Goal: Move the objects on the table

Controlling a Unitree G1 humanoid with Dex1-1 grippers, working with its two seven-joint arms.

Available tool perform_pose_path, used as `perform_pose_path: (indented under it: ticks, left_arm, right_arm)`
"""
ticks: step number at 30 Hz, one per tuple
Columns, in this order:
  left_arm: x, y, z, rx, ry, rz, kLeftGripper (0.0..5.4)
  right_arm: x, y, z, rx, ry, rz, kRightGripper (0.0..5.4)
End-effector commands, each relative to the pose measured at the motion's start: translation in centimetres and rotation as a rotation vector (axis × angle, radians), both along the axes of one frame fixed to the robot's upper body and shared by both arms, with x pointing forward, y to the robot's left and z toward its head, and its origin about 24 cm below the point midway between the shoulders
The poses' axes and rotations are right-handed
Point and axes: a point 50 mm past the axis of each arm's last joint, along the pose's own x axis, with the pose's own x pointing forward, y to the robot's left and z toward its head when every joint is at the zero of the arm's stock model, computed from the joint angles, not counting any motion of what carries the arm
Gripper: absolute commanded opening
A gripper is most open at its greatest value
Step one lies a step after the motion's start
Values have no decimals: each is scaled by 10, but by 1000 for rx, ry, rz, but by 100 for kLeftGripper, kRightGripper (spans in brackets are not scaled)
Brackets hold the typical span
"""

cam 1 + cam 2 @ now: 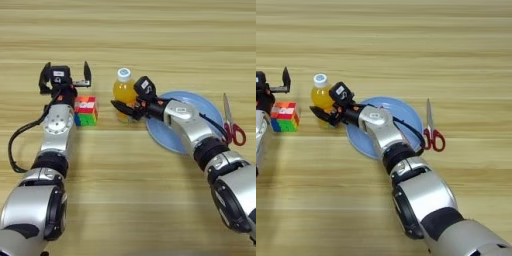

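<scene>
A small bottle (123, 90) of orange drink with a white cap stands upright on the table (130, 30), just left of a round light-blue plate (202, 103). My right gripper (120, 104) reaches across the plate from the right and is shut on the bottle's lower half, with one black finger (122, 110) crossing its front. A multicoloured puzzle cube (86, 111) lies left of the bottle. My left gripper (67, 74) hovers open just behind the cube, holding nothing. Red-handled scissors (231, 122) lie right of the plate, blades pointing away from me.
My right forearm (381, 131) lies over the middle of the plate. A black cable (17, 142) loops out from my left arm. Bare wood stretches across the far side of the table and along the near edge.
</scene>
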Motion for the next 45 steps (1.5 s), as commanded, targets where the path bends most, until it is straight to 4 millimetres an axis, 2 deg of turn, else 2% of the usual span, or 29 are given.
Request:
perform_pose_path:
  ticks: [1,8,13,16,19,26,30,33,39,45]
  left_arm:
    - [2,-1,5,19,-21,-6,540]
    - [2,-2,5,19,-22,-5,540]
    - [2,-4,6,18,-25,-5,540]
    - [1,-4,7,17,-31,-3,540]
    - [1,-3,8,15,-38,-3,540]
    - [0,1,8,14,-38,-2,540]
    - [-1,4,8,14,-37,1,540]
    - [-1,5,8,14,-35,1,540]
    - [-1,8,8,14,-33,1,540]
    - [-1,9,8,13,-31,2,540]
  right_arm:
    - [13,-6,39,78,-120,-38,340]
    - [23,-40,79,138,-224,-145,340]
    - [25,-87,98,156,-267,-280,340]
    - [23,-125,93,158,-241,-408,340]
    - [15,-157,76,106,-222,-551,340]
    - [-6,-207,56,21,-242,-829,340]
    - [-16,-224,39,-1,-194,-920,340]
    - [-19,-230,35,-3,-188,-956,340]
    - [-19,-236,32,-10,-184,-994,340]
    - [-19,-237,12,-53,-132,-1005,340]
